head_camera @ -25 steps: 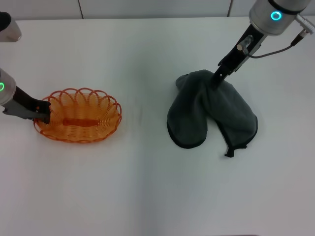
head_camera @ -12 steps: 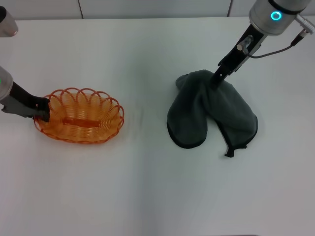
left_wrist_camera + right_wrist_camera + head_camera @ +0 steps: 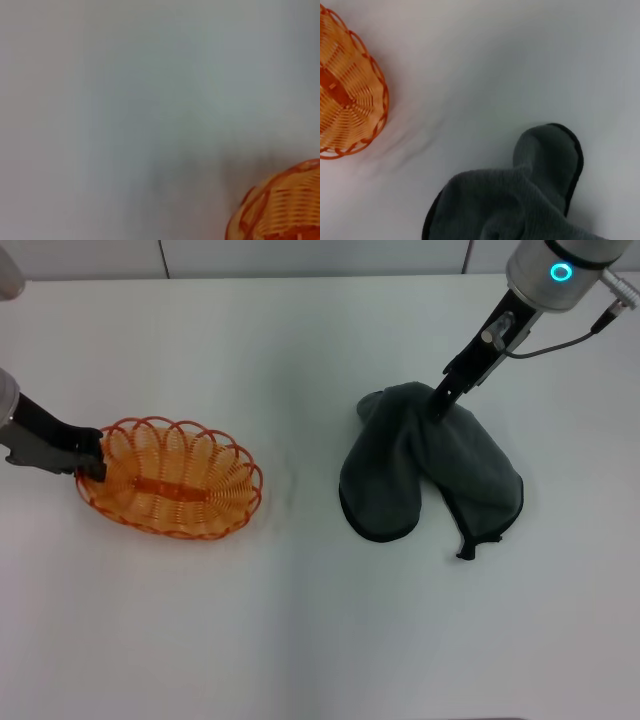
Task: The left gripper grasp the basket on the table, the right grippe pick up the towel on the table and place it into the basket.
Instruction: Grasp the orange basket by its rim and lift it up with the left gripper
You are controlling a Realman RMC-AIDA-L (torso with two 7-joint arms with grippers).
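The white table (image 3: pixel 300 620) is a plain, smooth surface filling the head view. On its left part rests the orange wire basket (image 3: pixel 170 490), oval with a scalloped looped rim. Well apart from it, on the right part, lies the dark grey towel (image 3: pixel 425 465), rumpled into two lobes, its black stitched edge and small corner tab toward the near side.

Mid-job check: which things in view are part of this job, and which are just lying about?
In the job:
- basket, its rim gripped by the left gripper
- towel, with the open right gripper at its far edge
- table

Lying about:
- nothing visible
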